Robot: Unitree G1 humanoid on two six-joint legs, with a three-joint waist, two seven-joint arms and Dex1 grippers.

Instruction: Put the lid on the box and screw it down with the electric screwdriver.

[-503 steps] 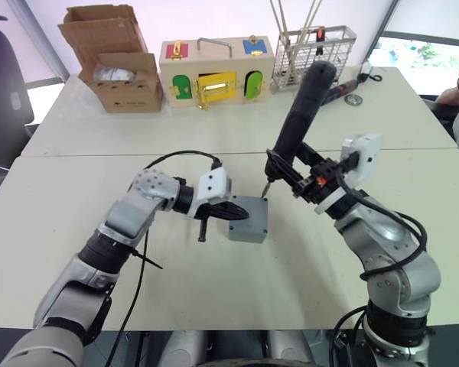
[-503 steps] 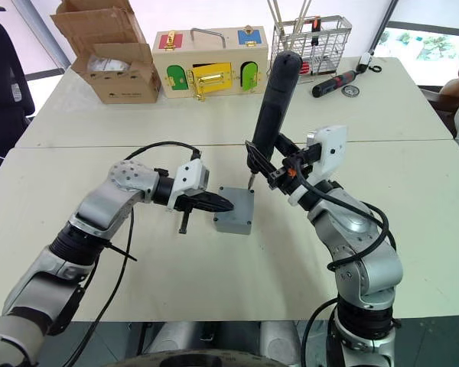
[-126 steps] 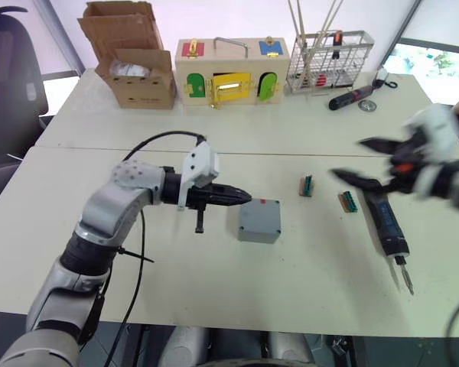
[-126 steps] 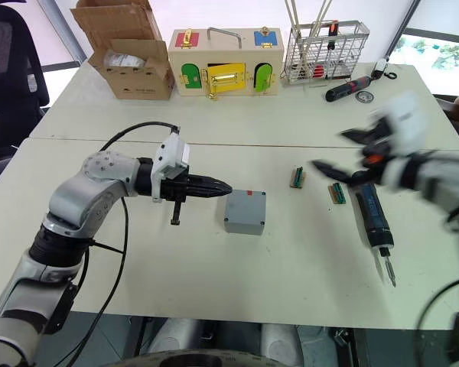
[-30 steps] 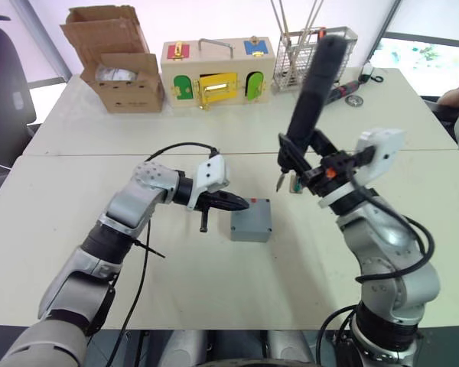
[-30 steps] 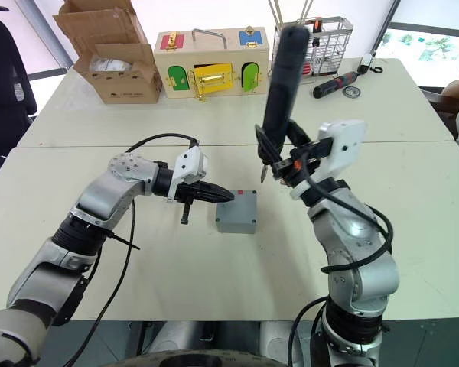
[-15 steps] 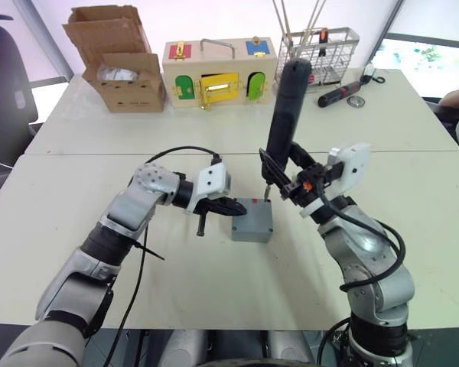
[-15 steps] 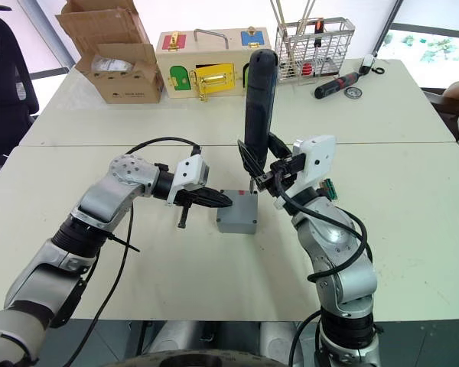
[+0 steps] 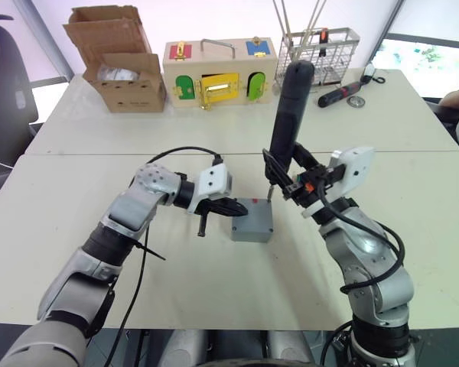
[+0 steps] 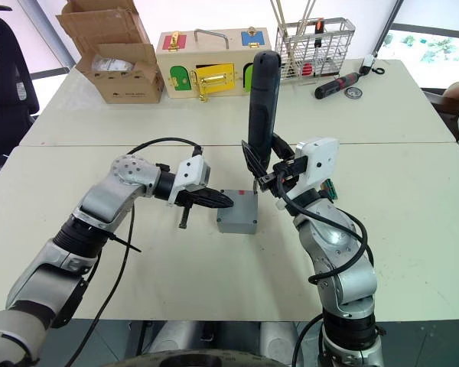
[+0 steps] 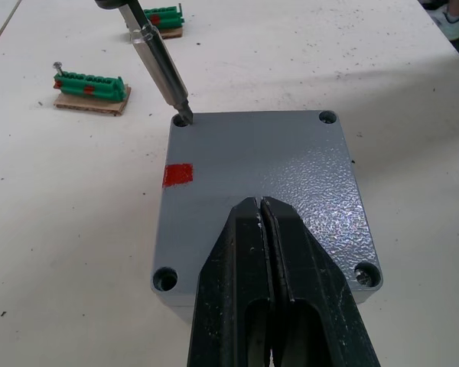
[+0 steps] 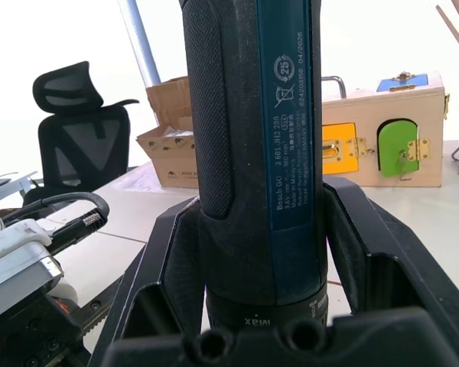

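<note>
Bit now seated in far-right lid (image 11: 264,187) screw hole; screwdriver (image 9: 287,115) upright.
Right gripper (image 12: 271,252) clamps the stiff, top-heavy barrel; left gripper (image 11: 262,229), fingers together, pins lid on box (image 9: 252,222).

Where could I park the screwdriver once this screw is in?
Bare table lies on the robot's right, past the green connector strips. The near edge in front of the box is also free. The middle is crowded: left tool presses the lid, right tool holds the electric screwdriver upright.
</note>
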